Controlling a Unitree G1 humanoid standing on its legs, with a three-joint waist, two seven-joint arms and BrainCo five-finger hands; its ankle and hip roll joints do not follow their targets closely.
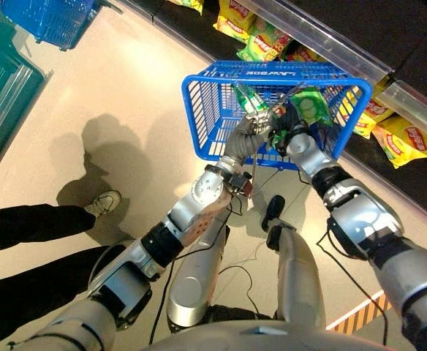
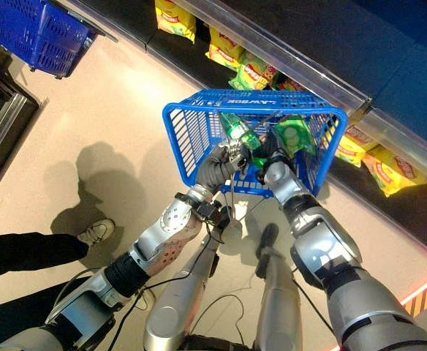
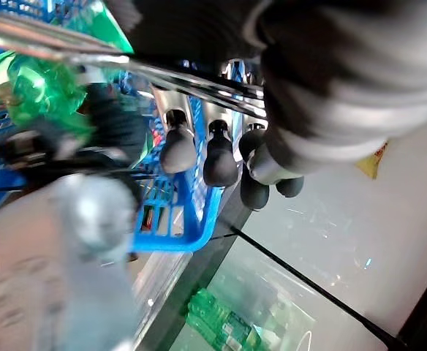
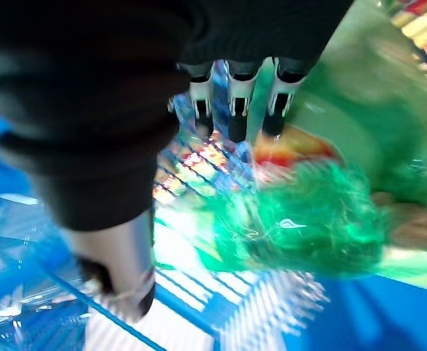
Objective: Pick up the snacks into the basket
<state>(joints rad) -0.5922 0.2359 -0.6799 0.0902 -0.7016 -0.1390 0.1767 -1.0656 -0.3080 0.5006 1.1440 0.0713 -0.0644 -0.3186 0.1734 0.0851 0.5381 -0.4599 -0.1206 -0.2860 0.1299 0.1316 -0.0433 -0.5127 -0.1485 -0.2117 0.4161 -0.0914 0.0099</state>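
A blue plastic basket (image 1: 272, 72) hangs in front of me over the floor. My left hand (image 1: 246, 135) is at its near rim, and the left wrist view shows its fingers (image 3: 221, 157) curled round the wire handle (image 3: 89, 55). A green snack bag (image 1: 312, 106) stands inside against the right wall, and a green bottle (image 1: 248, 99) lies tilted at the basket's middle. My right hand (image 1: 295, 131) reaches over the near rim just below the bag. Its fingers (image 4: 235, 102) are straight, the thumb is apart, and the green bag (image 4: 308, 219) lies just past them.
A low shelf along the back holds yellow snack bags (image 1: 407, 139) and green snack bags (image 1: 261, 40). A second blue basket (image 1: 49, 18) stands at the far left. A person's leg and shoe (image 1: 104, 203) are on my left, beside a teal cabinet (image 1: 1, 80).
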